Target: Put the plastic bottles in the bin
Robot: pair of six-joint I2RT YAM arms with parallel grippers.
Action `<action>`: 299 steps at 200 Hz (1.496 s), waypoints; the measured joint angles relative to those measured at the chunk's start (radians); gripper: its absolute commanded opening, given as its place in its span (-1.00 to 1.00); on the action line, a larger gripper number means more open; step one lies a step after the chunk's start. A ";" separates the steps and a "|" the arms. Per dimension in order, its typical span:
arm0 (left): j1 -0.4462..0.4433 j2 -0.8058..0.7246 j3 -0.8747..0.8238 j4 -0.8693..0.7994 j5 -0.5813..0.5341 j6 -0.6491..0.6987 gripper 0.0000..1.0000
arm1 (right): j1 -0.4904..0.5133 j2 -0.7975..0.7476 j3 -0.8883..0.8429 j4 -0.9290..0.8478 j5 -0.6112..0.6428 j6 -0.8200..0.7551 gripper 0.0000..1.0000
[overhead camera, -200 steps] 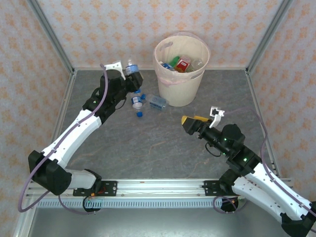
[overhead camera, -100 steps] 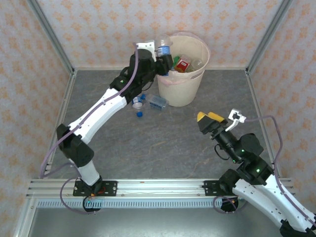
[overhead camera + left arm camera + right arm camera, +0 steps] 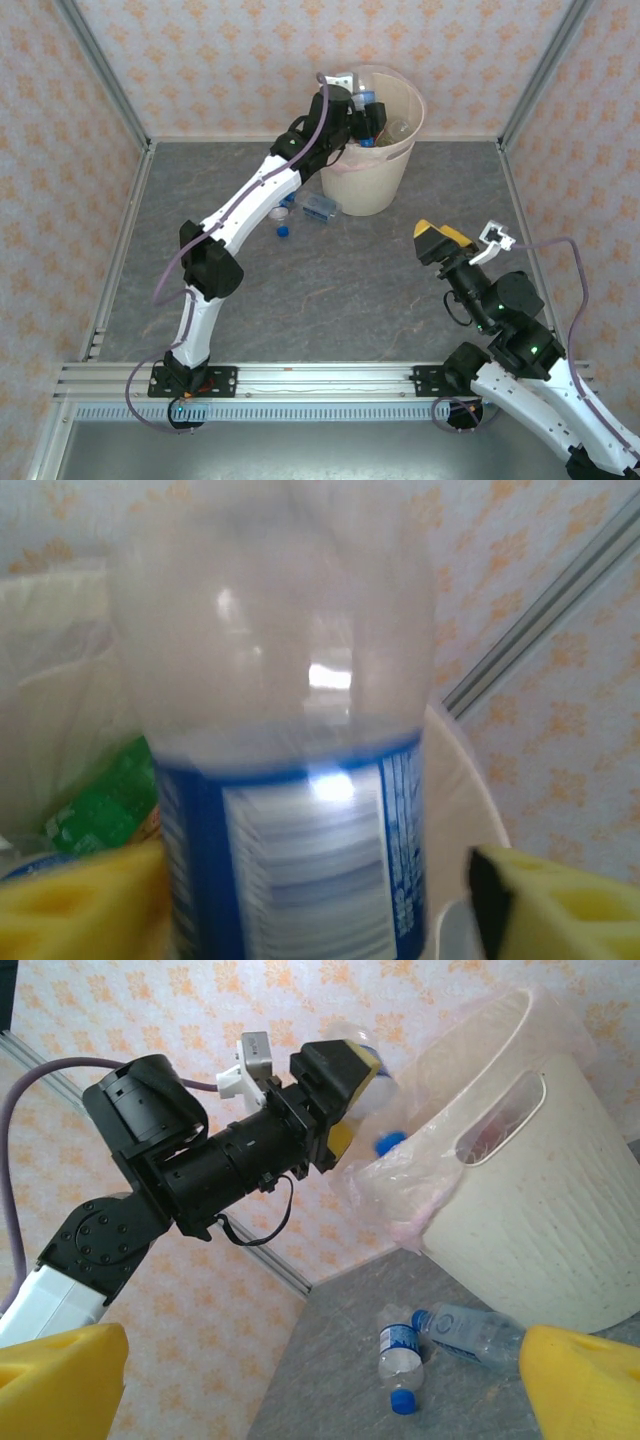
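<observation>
Bottle (image 3: 290,810) loose between parted left jaws over bin (image 3: 385,185); right jaws spread; two bottles (image 3: 470,1327) beside bin.

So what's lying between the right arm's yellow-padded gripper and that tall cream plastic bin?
Nothing: the top view shows bare grey tabletop between the right arm's yellow-padded gripper and the tall cream plastic bin.

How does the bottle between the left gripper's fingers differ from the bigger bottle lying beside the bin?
The raised bottle is over the bin, cap pointing down; the table bottle lies on its side. The first is inside the left gripper; no gripper touches the second. Both are clear with blue caps.
</observation>
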 measured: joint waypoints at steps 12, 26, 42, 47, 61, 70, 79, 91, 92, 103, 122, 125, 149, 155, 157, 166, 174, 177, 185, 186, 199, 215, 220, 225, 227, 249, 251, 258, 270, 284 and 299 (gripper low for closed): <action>0.000 0.002 0.001 -0.014 0.000 -0.001 0.79 | 0.000 0.000 0.000 -0.003 0.000 0.000 0.99; 0.000 -0.003 0.001 -0.016 -0.001 -0.001 0.81 | 0.000 0.000 0.000 -0.003 0.000 0.000 0.99; 0.000 -0.022 -0.005 -0.025 -0.006 -0.001 0.86 | 0.000 0.000 0.000 -0.003 -0.001 0.000 0.99; 0.000 -0.033 -0.013 -0.026 -0.008 0.000 0.88 | 0.000 0.000 0.000 -0.003 -0.002 0.000 0.99; 0.000 -0.082 -0.056 -0.026 -0.014 -0.001 0.89 | 0.000 0.002 0.000 -0.002 -0.008 0.001 0.99; 0.000 -0.120 -0.089 -0.024 -0.017 -0.001 0.89 | 0.000 0.004 0.000 -0.002 -0.012 0.001 0.99; 0.000 -0.162 -0.124 -0.022 -0.024 -0.001 0.89 | 0.000 0.008 0.000 -0.001 -0.017 0.001 0.99; 0.000 -0.225 -0.180 -0.011 -0.034 -0.001 0.90 | 0.000 0.016 0.000 0.002 -0.024 0.001 0.99; 0.000 -0.235 -0.188 -0.009 -0.035 -0.001 0.91 | 0.000 0.016 0.000 0.002 -0.025 0.001 0.99; 0.000 -0.298 -0.248 0.004 -0.043 -0.001 0.94 | 0.000 0.024 -0.001 0.005 -0.035 0.001 0.99; 0.000 -0.409 -0.375 0.047 -0.071 -0.002 0.98 | 0.000 0.035 -0.006 0.011 -0.051 0.001 0.99; 0.000 -0.426 -0.397 0.051 -0.077 -0.002 0.98 | 0.000 0.036 -0.007 0.013 -0.053 0.001 0.99; 0.002 -0.551 -0.599 0.108 -0.121 -0.005 0.98 | 0.000 0.053 -0.018 0.023 -0.074 0.002 0.99; 0.005 -0.577 -0.649 0.117 -0.129 -0.005 0.98 | 0.000 0.058 -0.020 0.028 -0.078 0.002 0.99; 0.005 -0.585 -0.667 0.120 -0.132 -0.005 0.98 | 0.000 0.059 -0.021 0.029 -0.079 0.002 0.99; 0.012 -0.619 -0.744 0.133 -0.142 -0.009 0.99 | 0.000 0.066 -0.023 0.032 -0.086 0.002 0.99; 0.023 -0.645 -0.813 0.148 -0.146 -0.014 0.98 | 0.000 0.072 -0.025 0.036 -0.091 0.003 0.99; 0.027 -0.653 -0.837 0.150 -0.147 -0.018 0.98 | 0.000 0.074 -0.025 0.037 -0.095 0.003 0.99; 0.044 -0.675 -0.904 0.159 -0.147 -0.030 0.98 | 0.000 0.080 -0.026 0.040 -0.098 0.004 0.99; 0.046 -0.678 -0.911 0.161 -0.147 -0.031 0.98 | 0.000 0.082 -0.026 0.040 -0.100 0.004 0.99; 0.083 -0.709 -1.027 0.180 -0.142 -0.058 0.98 | 0.000 0.091 -0.027 0.045 -0.106 0.004 0.99; 0.137 -0.731 -1.152 0.203 -0.127 -0.095 0.98 | 0.000 0.098 -0.030 0.055 -0.116 0.004 0.99; 0.154 -0.734 -1.188 0.208 -0.119 -0.109 0.95 | 0.000 0.100 -0.031 0.057 -0.118 0.004 0.99; 0.172 -0.734 -1.221 0.211 -0.112 -0.119 0.92 | 0.000 0.102 -0.031 0.058 -0.121 0.004 0.99; 0.180 -0.734 -1.234 0.213 -0.111 -0.124 0.90 | 0.000 0.103 -0.031 0.058 -0.121 0.004 0.99; 0.235 -0.723 -1.320 0.218 -0.081 -0.156 0.79 | 0.000 0.108 -0.031 0.058 -0.125 0.004 0.99; 0.237 -0.721 -1.323 0.218 -0.077 -0.156 0.78 | 0.000 0.108 -0.031 0.058 -0.125 0.004 0.99; 0.245 -0.707 -1.327 0.219 -0.063 -0.160 0.75 | 0.000 0.109 -0.031 0.058 -0.125 0.004 0.99; 0.253 -0.675 -1.327 0.230 -0.042 -0.162 0.74 | 0.000 0.109 -0.031 0.058 -0.126 0.005 0.99; 0.255 -0.632 -1.322 0.234 -0.026 -0.161 0.73 | 0.000 0.109 -0.031 0.058 -0.129 0.005 0.99; 0.257 -0.575 -1.308 0.234 -0.014 -0.159 0.73 | 0.000 0.109 -0.031 0.059 -0.134 0.005 0.99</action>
